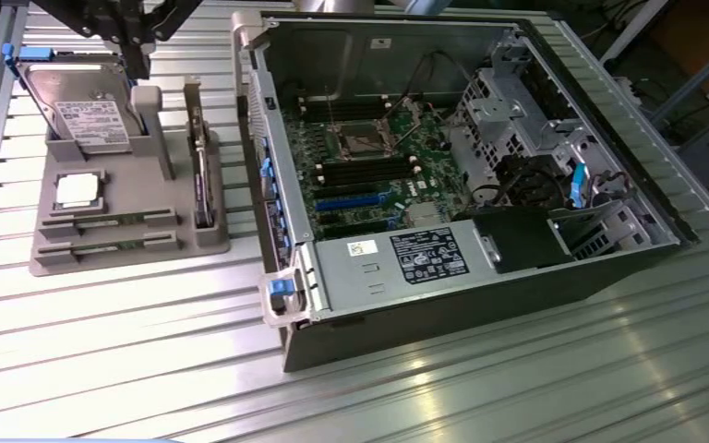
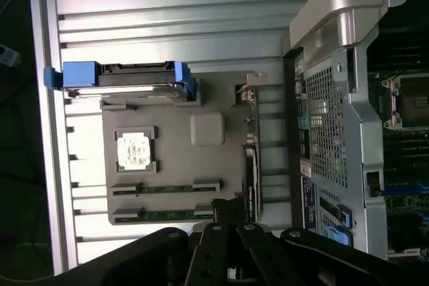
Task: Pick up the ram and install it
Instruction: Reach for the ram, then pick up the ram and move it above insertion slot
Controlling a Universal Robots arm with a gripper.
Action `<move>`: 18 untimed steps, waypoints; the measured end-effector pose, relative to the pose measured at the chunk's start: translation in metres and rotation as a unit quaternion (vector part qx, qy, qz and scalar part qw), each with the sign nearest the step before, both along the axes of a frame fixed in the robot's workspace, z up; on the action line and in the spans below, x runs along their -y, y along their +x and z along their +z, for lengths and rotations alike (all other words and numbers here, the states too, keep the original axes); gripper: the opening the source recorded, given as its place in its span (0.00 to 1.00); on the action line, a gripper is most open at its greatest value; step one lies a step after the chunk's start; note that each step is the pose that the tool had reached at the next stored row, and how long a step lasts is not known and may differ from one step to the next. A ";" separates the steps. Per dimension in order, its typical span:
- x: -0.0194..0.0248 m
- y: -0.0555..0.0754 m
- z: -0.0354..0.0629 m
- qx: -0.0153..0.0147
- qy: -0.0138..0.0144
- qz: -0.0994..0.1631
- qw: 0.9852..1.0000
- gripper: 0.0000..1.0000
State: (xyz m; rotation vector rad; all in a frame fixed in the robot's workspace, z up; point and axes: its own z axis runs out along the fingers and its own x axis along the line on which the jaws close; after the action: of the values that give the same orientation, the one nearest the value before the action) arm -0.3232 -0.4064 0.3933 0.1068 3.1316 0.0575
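The long, narrow green circuit-board ram stick (image 1: 203, 180) is seen standing on edge in a slot of the grey plastic holder (image 1: 121, 258), which is set on the ribbed metal desk (image 1: 145, 351) beside the open computer case (image 1: 453, 185). The black end effector (image 1: 137, 60) is pressed together above the holder.

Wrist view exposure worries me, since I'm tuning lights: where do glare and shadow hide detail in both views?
Wrist view: glare washes the processor chip near white, and the table beside the tray blows out; the motherboard is dark. Exterior view: reflections streak the table; the case is dim along its inner wall.
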 end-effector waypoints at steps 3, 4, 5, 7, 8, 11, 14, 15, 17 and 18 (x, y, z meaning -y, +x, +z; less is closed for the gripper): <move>-0.0002 -0.028 0.0000 0.000 0.000 0.000 1.000 0.11; -0.0002 -0.032 0.0000 0.000 0.000 0.000 1.000 0.11; -0.0003 -0.041 0.0000 0.000 0.000 0.000 1.000 0.11; -0.0005 -0.054 0.0001 0.000 0.000 0.000 1.000 0.11; -0.0005 -0.054 0.0000 0.000 0.000 0.000 1.000 0.11; -0.0005 -0.054 0.0000 0.000 0.000 0.000 1.000 0.11; -0.0005 -0.054 0.0000 0.000 0.000 0.000 1.000 0.11; -0.0005 -0.054 0.0000 0.000 0.000 0.000 1.000 0.11; -0.0005 -0.054 0.0000 0.000 0.000 0.000 1.000 0.11; -0.0005 -0.054 0.0000 0.000 0.000 0.000 1.000 0.11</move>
State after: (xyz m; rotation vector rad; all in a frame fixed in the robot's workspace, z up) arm -0.3772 -0.4059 0.3933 0.1067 3.1315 0.0576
